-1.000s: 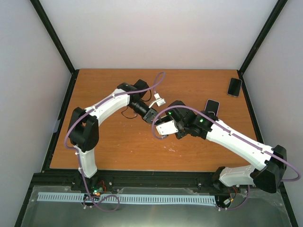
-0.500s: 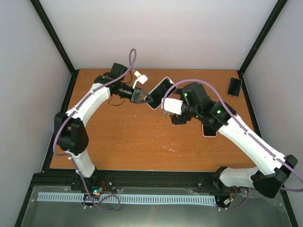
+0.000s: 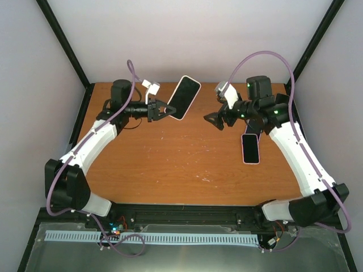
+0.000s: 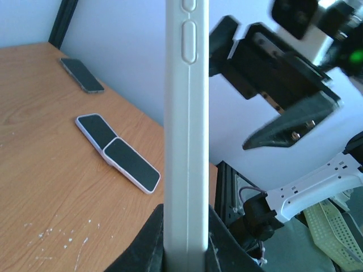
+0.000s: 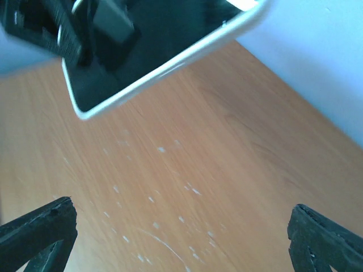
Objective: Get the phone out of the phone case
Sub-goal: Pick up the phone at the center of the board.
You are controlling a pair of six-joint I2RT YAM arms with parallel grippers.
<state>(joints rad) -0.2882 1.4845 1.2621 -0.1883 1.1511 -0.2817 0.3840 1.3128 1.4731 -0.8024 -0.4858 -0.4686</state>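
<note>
Wood tabletop (image 3: pixel 187 170), white-flecked; pale walls (image 3: pixel 187 39). Left gripper (image 3: pixel 165 109) pinches phone case (image 4: pixel 186 141) aloft over the far side, phone (image 5: pixel 159 39) seemingly inside it. Right gripper (image 3: pixel 212 120) spread wide, empty.

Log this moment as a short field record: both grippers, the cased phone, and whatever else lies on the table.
left gripper: shut on one end of the cased phone
cased phone: white case, dark face, held off the table
right gripper: open, empty, facing the cased phone, apart from it
overlapping phones: two, flat on the table, right side
far phone: flat at the far right corner
task status: phone not yet out of its case
</note>
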